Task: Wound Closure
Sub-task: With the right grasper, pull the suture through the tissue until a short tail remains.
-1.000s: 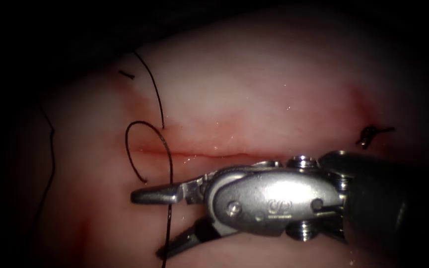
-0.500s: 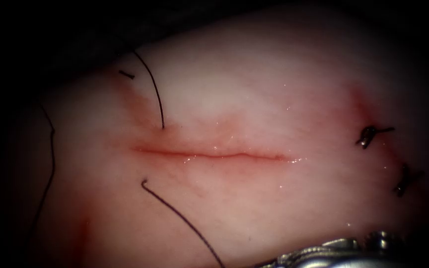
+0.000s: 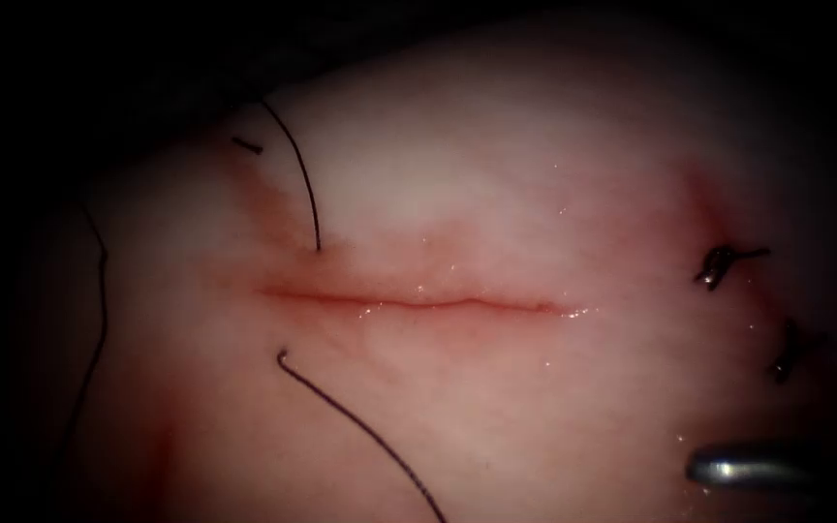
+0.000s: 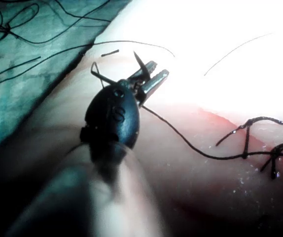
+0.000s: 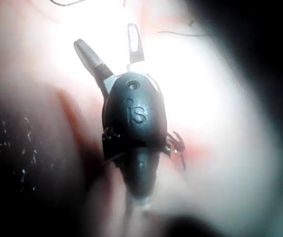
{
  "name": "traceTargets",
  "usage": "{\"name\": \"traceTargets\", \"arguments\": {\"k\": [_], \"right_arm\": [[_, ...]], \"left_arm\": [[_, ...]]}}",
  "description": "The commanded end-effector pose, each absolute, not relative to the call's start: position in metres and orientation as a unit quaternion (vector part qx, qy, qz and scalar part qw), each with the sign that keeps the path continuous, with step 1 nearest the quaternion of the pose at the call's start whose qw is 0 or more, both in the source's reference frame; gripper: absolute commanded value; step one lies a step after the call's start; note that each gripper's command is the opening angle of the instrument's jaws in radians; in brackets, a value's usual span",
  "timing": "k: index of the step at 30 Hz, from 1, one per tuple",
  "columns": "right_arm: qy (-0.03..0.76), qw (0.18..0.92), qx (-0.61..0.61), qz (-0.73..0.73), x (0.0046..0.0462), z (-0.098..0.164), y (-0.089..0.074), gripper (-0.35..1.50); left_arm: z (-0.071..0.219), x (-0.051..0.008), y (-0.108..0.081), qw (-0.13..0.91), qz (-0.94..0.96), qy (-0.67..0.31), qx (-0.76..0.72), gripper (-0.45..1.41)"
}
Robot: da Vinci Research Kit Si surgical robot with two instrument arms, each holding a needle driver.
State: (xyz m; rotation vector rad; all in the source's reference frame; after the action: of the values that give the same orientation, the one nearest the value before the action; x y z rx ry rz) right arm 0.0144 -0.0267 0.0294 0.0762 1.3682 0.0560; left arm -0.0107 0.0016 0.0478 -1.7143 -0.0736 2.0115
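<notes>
The tissue [image 3: 496, 194] has a level cut [image 3: 409, 303]. Near the cut's left end, thread [image 3: 304, 184] goes into the tissue just above it. Just below it, thread [image 3: 360, 426] comes out and runs down toward the right. A metal tip of my right tool [image 3: 743, 468] pokes in at the lower right. The right tool's jaws [image 5: 104, 35] stand open with nothing between them. My left tool [image 4: 151, 74] is shut on what looks like the dark curved needle [image 4: 139, 62], held above the tissue. Thread [image 4: 181, 138] trails from it.
Two tied knots [image 3: 719, 262] [image 3: 785, 354] sit at the right of the tissue. A short cut end [image 3: 247, 145] lies at the upper left, and a loose strand [image 3: 101, 300] runs down the left side. Green cloth [image 4: 28, 54] with loose thread borders the tissue.
My right tool, open beside the thread below the cut, has drawn back to the lower right. The thread loop over the cut's left end is gone. That strand now runs straight.
</notes>
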Motion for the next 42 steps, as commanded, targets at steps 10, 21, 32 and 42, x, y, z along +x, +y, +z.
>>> {"name": "traceTargets", "arguments": {"k": [10, 21, 32, 42], "right_arm": [[0.643, 0.760, 0.057, 0.079, 0.0281, 0.040, -0.024, 1.43], [0.634, 0.767, 0.079, 0.069, 0.0341, 0.044, -0.024, 1.35], [0.631, 0.769, 0.083, 0.064, 0.0341, 0.045, -0.024, 1.01], [0.596, 0.793, 0.113, 0.052, 0.0319, 0.043, -0.026, -0.35]], "left_arm": [[0.048, -0.0110, 0.002, 0.245, 0.737, -0.026, -0.630, -0.45], [0.048, -0.0109, 0.002, 0.247, 0.736, -0.028, -0.630, -0.45], [0.048, -0.0109, 0.002, 0.247, 0.736, -0.028, -0.630, -0.45], [0.048, -0.0109, 0.002, 0.246, 0.736, -0.028, -0.630, -0.45]]}}
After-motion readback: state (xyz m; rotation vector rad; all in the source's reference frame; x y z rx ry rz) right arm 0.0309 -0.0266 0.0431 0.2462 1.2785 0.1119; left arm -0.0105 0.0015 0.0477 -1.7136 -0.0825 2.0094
